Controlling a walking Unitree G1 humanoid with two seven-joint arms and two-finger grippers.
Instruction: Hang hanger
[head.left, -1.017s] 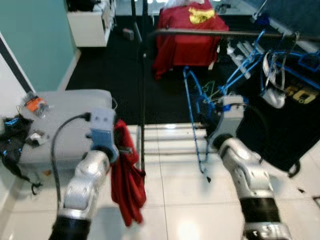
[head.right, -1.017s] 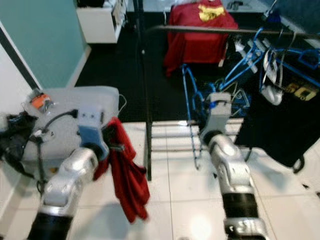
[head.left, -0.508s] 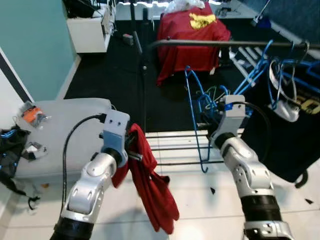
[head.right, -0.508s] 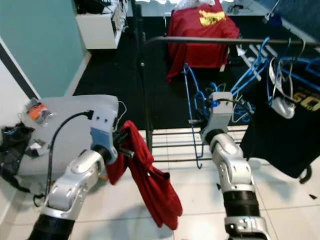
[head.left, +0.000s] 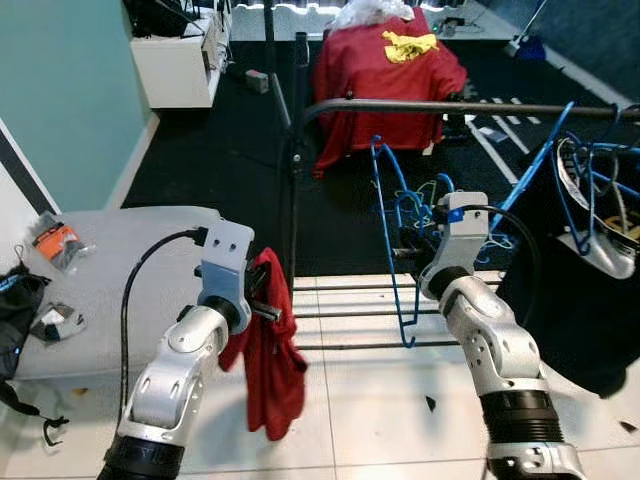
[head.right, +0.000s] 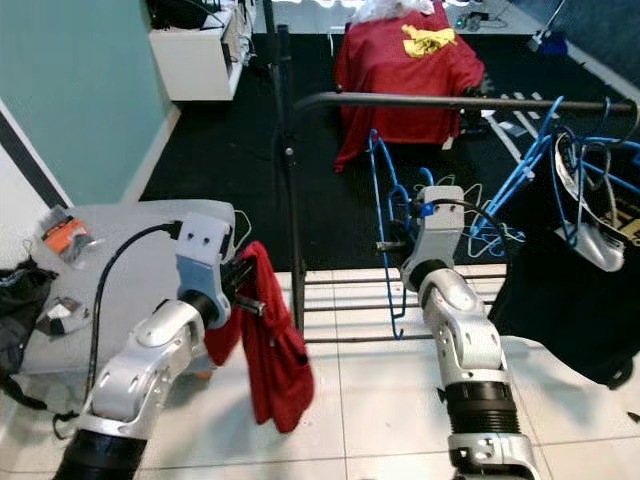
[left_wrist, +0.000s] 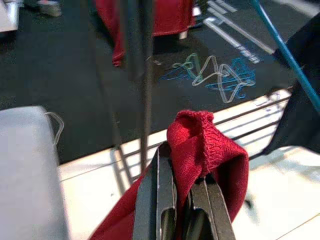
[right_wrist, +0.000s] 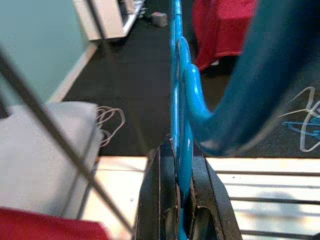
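The whole view has shifted since a moment ago, so the robot has stepped closer to the clothes rail (head.left: 450, 106); the red garment (head.left: 268, 365), swinging outward half a second ago, now hangs straight. The left pincer (left_wrist: 181, 176) pinches its collar. The right pincer (right_wrist: 182, 172) is pressed onto the blue hanger (head.left: 388, 240), held below the rail, near its corner post (head.left: 294, 190). Judging by this, hooking needs a lift; the rail's bare left stretch offers room, while hung hangers (head.left: 590, 180) crowd the right.

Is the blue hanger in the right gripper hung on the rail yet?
No. The right gripper is shut on the blue hanger, held below the rail.
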